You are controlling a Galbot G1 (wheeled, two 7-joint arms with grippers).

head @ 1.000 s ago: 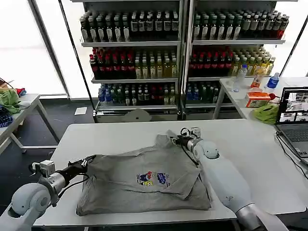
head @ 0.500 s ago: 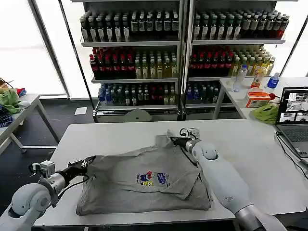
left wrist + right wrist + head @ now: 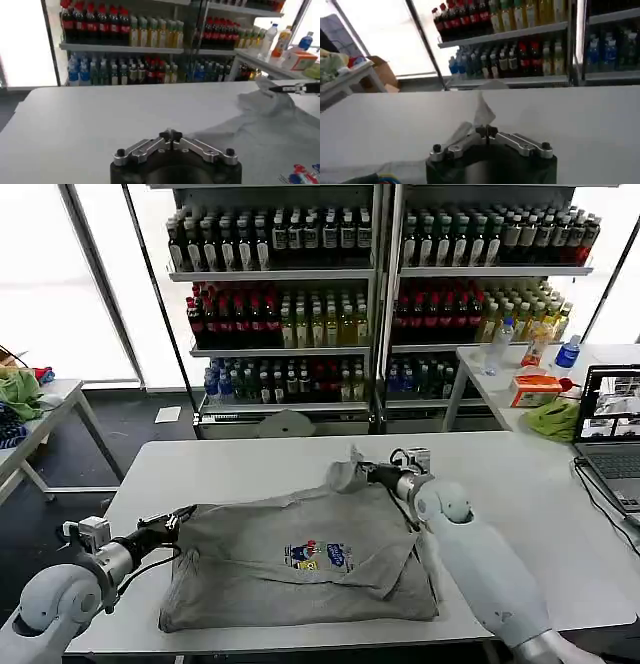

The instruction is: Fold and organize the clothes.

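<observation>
While the light grey short-sleeved shirt with a small multicolour chest print (image 3: 300,559) lies spread over the middle of the white table (image 3: 240,459), reaching to its near edge, folding looks only partly begun: the right side seems doubled over in a diagonal flap, but the body is still wide and rumpled, so most folds, and any tidy stacking, remain. The left gripper (image 3: 168,525) is clamped on the shirt's left edge near the table's left edge, its fingers (image 3: 170,136) pressed together. The right gripper (image 3: 372,474) pinches the far corner of the cloth toward the far edge, fingers (image 3: 486,131) closed on a raised tuft. Compared with a second ago, the right gripper has drawn that corner slightly rightward and higher; the left has barely moved.
</observation>
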